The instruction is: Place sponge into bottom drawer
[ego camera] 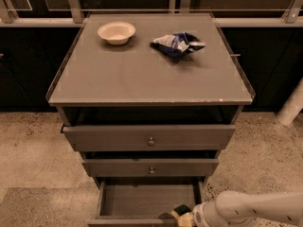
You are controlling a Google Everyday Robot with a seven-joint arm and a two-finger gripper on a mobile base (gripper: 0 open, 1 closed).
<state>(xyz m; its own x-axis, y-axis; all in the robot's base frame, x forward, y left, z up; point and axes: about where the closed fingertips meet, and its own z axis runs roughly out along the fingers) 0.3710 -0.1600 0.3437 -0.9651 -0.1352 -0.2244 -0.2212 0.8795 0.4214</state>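
Sponge (180,210) clenched in hand (186,216) at front-right corner of open bottom drawer (142,200), just over the front rim, with bare drawer floor lying left and rearward of hand.

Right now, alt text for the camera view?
From the lower right, the robot's gripper holds the sponge at the front right corner of the open bottom drawer of a grey three-drawer cabinet. A cream bowl and a blue-and-white foil bag sit on top.
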